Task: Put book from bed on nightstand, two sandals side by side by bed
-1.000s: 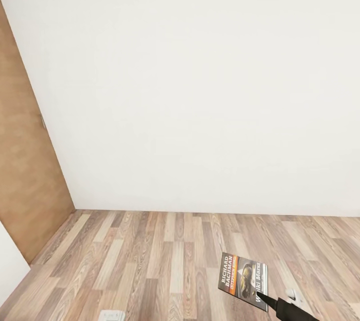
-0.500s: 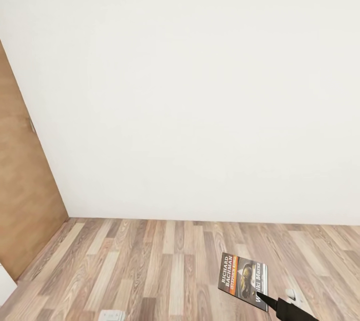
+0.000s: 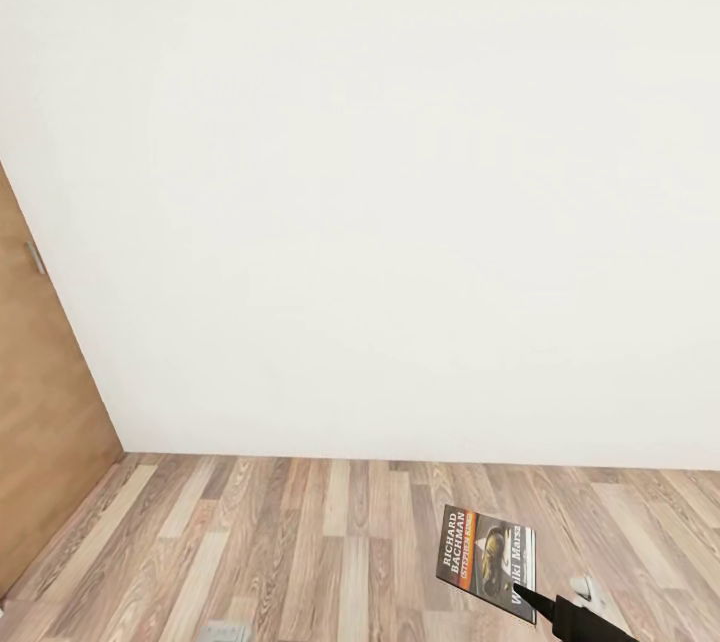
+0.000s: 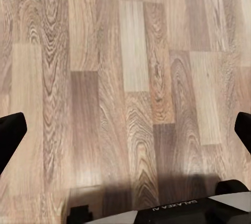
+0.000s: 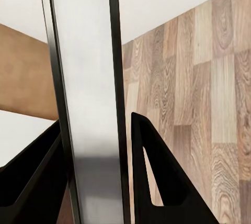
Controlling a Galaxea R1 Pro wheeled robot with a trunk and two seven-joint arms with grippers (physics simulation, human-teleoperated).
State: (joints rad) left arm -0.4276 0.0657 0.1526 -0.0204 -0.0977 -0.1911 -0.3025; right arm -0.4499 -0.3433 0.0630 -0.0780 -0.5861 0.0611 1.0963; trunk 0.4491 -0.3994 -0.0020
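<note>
Blank white wall (image 3: 400, 172), light wood plank floor (image 3: 300, 542). Carrying dark-covered paperback book (image 3: 486, 552), right jaws clamped on it; left jaws wide. Next: finding nightstand.

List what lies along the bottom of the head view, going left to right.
Tan door → wood plank floor → the book, held up by the right hand.

The book (image 3: 486, 562) hangs over the floor (image 3: 300, 552) (wall (image 3: 400, 202) behind, door (image 3: 45, 432) left).
</note>
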